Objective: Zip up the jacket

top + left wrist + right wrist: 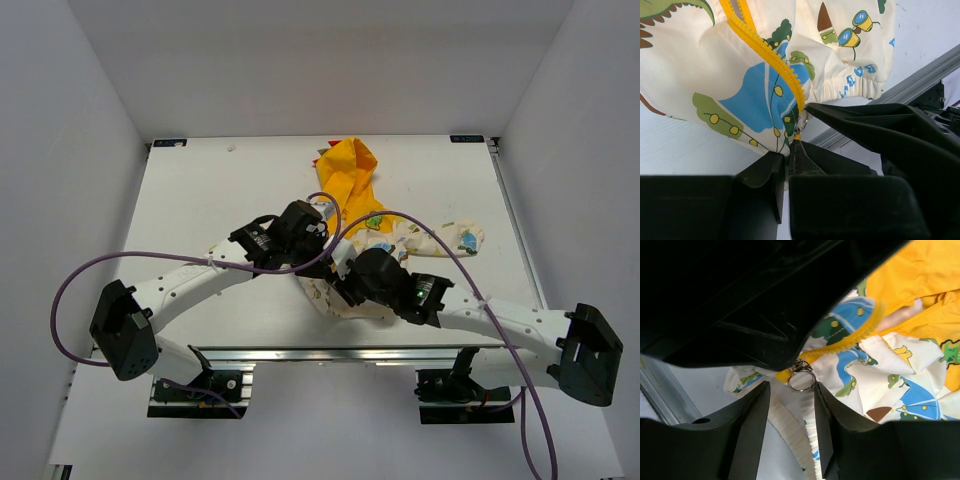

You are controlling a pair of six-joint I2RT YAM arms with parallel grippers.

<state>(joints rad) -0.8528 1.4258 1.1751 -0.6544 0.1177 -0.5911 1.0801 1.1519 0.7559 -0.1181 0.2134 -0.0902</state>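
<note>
Position: the jacket is laid mid-table | Grip: the zipper is clamped at its bottom end by the left gripper; the right gripper is parted, with the pull ring untouched between its fingers | Risk: the ring may be missed on closing — it dangles, so fabric could be pinched instead | Containers: none seen

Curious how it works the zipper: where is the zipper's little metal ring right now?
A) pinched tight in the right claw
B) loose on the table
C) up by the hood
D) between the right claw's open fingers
D: in the right wrist view the ring hangs from the zipper end, in the gap of the open right claw.
</note>
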